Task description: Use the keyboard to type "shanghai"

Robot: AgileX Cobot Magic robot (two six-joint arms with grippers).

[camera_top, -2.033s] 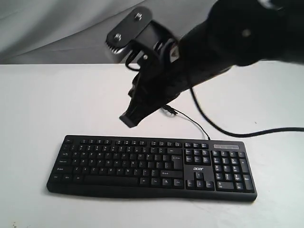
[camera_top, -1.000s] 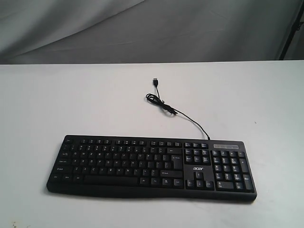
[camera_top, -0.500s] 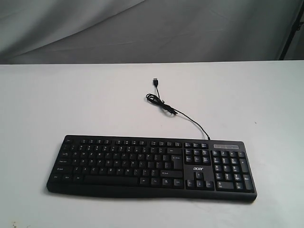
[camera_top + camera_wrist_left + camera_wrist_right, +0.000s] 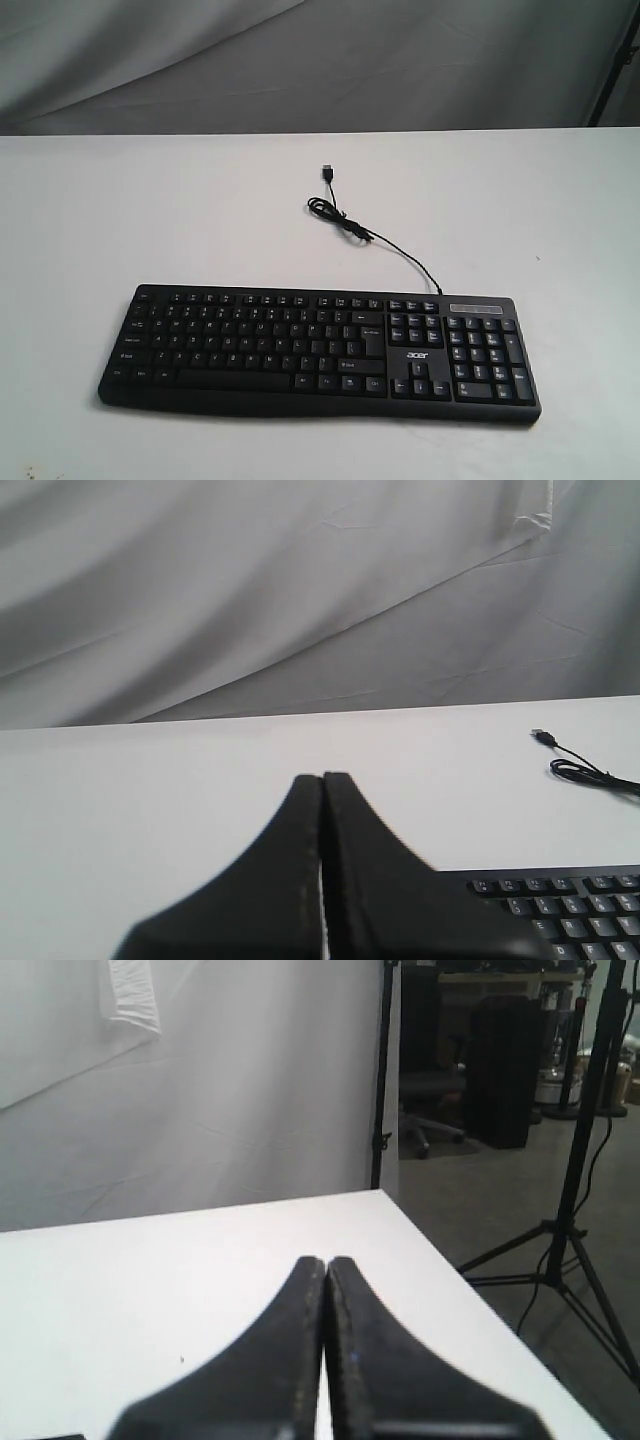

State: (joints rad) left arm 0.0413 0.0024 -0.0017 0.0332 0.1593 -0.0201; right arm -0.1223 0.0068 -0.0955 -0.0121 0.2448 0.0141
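The arm over the keyboard (image 4: 318, 350) has pulled clear; it lies untouched by the desk's (image 4: 120, 210) near edge. Left claw (image 4: 322, 780), right claw (image 4: 325, 1262), both pinched closed. Typing looks finished or paused.

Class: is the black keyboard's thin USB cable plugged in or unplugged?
Unplugged. The thin black USB cable runs from the wide black plastic keyboard, and its plug lies free on the white table.

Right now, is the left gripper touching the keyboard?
Apart. The exterior view shows the whole keyboard with no gripper on or over it; the left gripper appears only in its wrist view, shut.
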